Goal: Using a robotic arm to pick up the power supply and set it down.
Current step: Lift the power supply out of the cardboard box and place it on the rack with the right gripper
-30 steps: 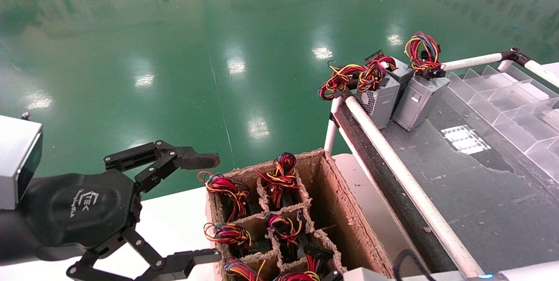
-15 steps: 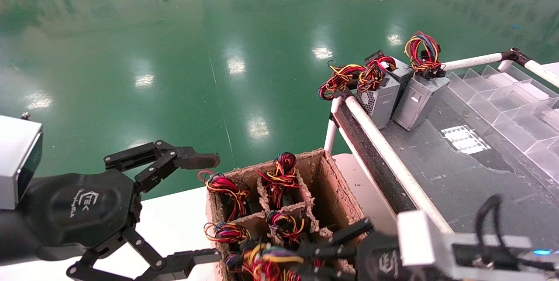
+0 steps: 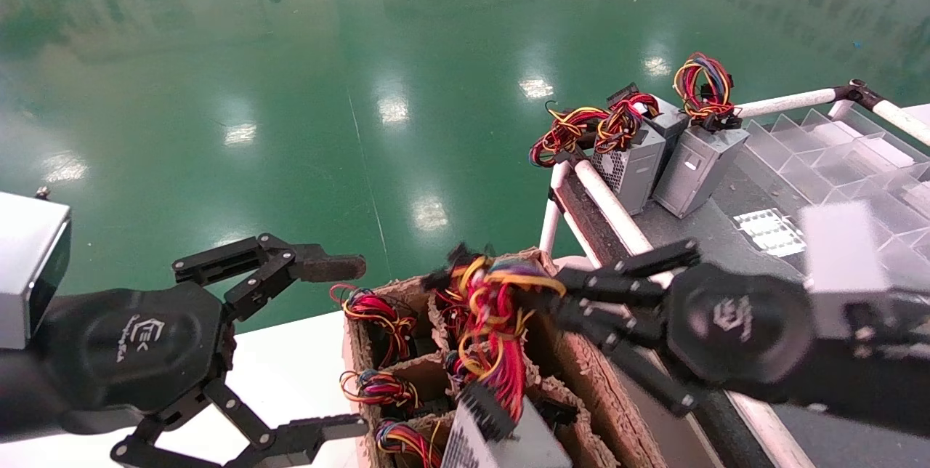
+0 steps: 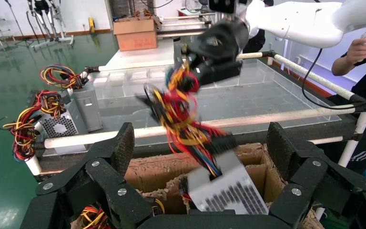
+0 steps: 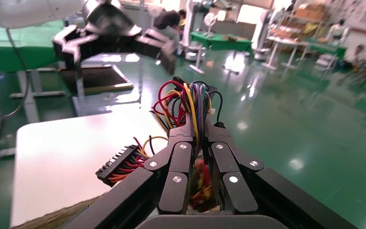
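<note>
The power supply (image 3: pixel 508 446) is a grey vented box hanging tilted by its red, yellow and black wire bundle (image 3: pixel 494 330) above the cardboard box (image 3: pixel 581 373). My right gripper (image 3: pixel 541 301) is shut on that bundle, which runs between its closed fingers (image 5: pixel 180 143) in the right wrist view. In the left wrist view the grey power supply (image 4: pixel 228 191) dangles just above a compartment, with the right gripper (image 4: pixel 205 71) above it. My left gripper (image 3: pixel 349 344) stays open beside the box's left side, holding nothing.
The cardboard box holds several more wired units in its compartments. Other grey power supplies (image 3: pixel 697 163) stand at the far end of a dark railed table (image 3: pixel 799 323). Clear plastic dividers (image 3: pixel 857 163) lie at the right. A white table (image 3: pixel 290 373) is under the box.
The right arm came in from the lower right, closed on the wire bundle and raised the power supply up out of its compartment. The left arm has not moved.
</note>
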Tool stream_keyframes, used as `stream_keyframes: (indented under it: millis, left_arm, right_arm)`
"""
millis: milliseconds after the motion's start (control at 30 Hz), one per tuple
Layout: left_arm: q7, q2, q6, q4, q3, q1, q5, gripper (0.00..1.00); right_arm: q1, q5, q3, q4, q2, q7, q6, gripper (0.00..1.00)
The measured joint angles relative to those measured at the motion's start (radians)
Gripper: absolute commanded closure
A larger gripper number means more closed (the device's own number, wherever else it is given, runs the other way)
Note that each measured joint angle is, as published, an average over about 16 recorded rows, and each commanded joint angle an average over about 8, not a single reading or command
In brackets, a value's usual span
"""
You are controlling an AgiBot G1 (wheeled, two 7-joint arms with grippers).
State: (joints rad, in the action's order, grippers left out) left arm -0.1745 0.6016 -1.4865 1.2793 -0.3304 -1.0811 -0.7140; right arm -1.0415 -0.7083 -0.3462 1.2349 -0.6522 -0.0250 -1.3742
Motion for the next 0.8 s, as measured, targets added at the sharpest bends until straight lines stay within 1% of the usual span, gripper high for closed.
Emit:
stream_keyframes:
  millis: [433,800]
  left_arm:
    - [0.000,0.000,0.000,0.000,-0.001,0.000,0.000,0.00]
    - [0.001,0.000,0.000,0.000,-0.001,0.000,0.001,0.00]
  right_arm:
    - [-0.051,0.062,0.081,-0.086,0.071,-0.038,-0.011,1.00]
    - [-0.109,0.063,0.127,-0.240,0.143,-0.091,-0.041,1.00]
